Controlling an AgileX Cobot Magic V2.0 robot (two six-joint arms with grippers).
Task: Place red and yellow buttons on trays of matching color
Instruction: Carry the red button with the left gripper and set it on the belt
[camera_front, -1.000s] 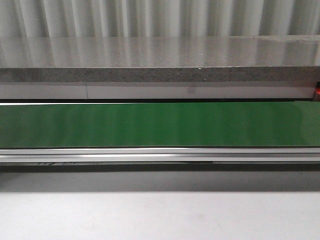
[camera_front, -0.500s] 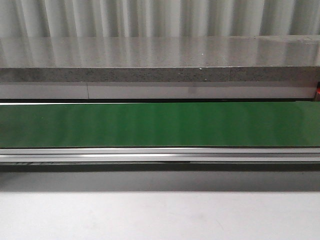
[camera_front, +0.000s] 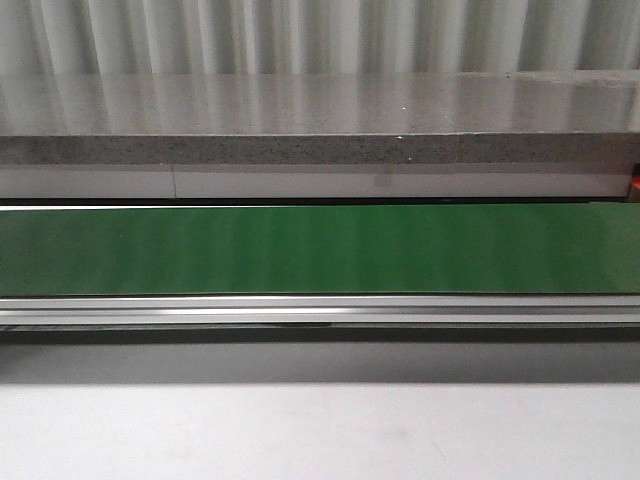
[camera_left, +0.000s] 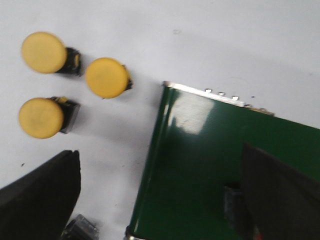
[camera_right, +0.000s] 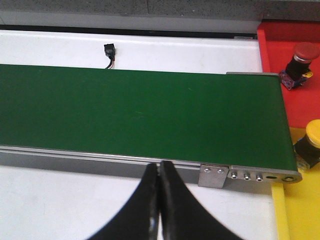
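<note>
Three yellow buttons lie on the white table beside the end of the green belt in the left wrist view. My left gripper hangs open over the belt's edge, with nothing between its fingers. A small dark block with a trace of red sits on the belt against the other finger; what it is cannot be told. My right gripper is shut and empty in front of the belt's rail. A red button rests on the red tray, and a yellow button on the yellow tray.
The front view holds the green belt, its metal rail and a grey stone ledge behind; no gripper or button appears there. A small black connector lies behind the belt. A dark clear block lies by my left finger.
</note>
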